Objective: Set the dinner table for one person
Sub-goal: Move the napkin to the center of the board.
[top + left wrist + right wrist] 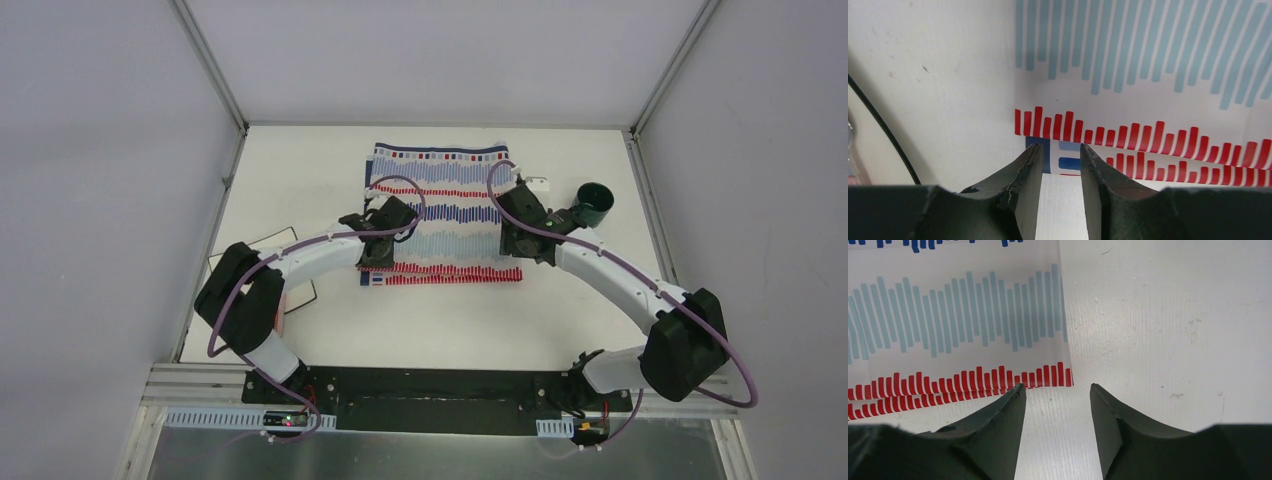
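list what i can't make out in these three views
- Top view: white thing beside the cloth's right edge, partly covered by the right arm.
- Top view: black-outlined flat item with a pink thing on it, mostly under the left arm.
- Top view: inside of the dark cup, too small.
- Left wrist view: shiny object, cut off by the left edge.

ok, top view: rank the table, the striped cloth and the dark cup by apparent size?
1. dinner table, by far the largest
2. striped cloth, covers the table's middle
3. dark cup, clearly the smallest
None look alike.
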Robot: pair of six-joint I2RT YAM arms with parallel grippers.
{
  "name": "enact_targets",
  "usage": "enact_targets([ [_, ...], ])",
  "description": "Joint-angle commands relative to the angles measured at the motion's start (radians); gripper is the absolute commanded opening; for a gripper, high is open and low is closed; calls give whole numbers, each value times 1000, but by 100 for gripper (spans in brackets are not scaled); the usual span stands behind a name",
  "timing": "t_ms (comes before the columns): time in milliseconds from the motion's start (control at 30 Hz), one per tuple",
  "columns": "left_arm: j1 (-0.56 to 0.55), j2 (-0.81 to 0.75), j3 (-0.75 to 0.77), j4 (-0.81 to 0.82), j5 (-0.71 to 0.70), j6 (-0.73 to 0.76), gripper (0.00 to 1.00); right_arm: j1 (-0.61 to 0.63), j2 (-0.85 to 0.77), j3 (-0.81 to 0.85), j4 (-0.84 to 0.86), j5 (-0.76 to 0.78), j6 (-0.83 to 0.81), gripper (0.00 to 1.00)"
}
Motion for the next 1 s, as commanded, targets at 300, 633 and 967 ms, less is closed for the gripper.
enact_targets([
  [300,-5,46,120,24,-100,56,0,-31,121,65,75,-16,-46,0],
  [633,-4,179,205,24,-102,74,0,-56,359,169,141,-101,-61,0],
  [967,-3,209,179,39,-99,67,0,-76,425,162,164,-133,-51,0],
])
